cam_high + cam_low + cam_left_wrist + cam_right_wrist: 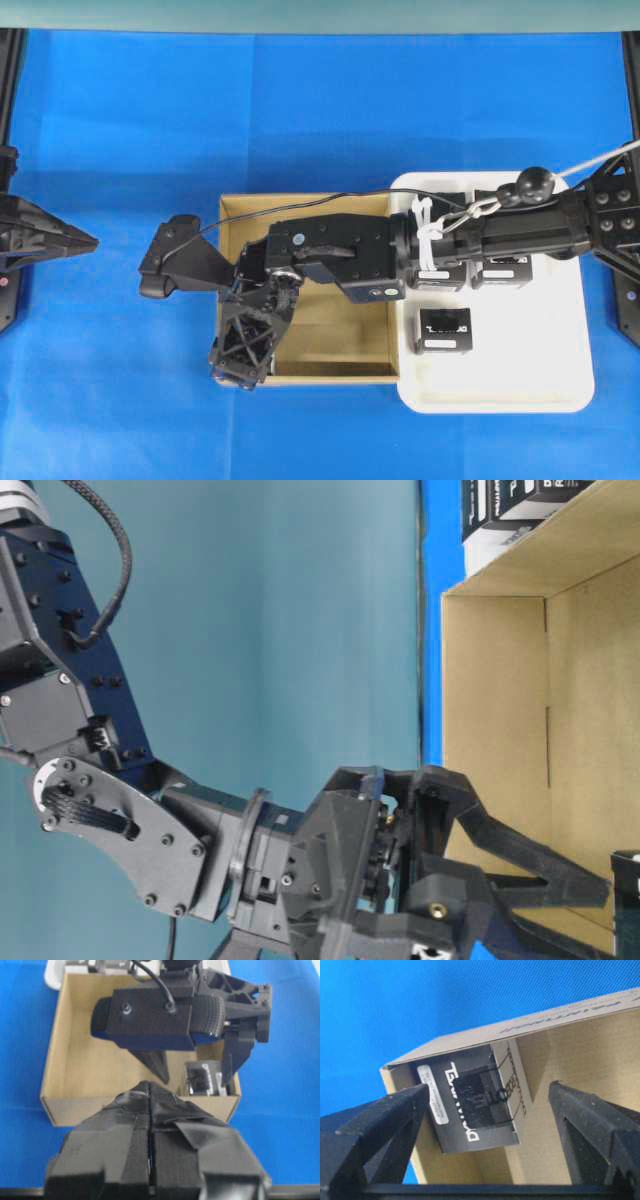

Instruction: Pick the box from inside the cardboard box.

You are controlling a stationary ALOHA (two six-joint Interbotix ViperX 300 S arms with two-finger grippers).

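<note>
The cardboard box (345, 335) lies mid-table on blue cloth. One small black box (475, 1105) with white lettering sits in its corner, also seen in the left wrist view as the box (202, 1078). My right gripper (489, 1087) hangs open just above that box, one finger (395, 1115) just inside the cardboard wall and the other finger (580, 1125) over the floor, neither touching it. From overhead the right gripper (243, 360) covers that corner and hides the box. My left gripper (85, 240) rests far left, shut and empty, with its fingertips (150, 1092) pressed together.
A white tray (530, 360) touches the cardboard box's right side and holds black boxes (445, 330) like the first one. The right arm (500, 235) stretches over the tray and cardboard box. Blue cloth (150, 120) surrounds them.
</note>
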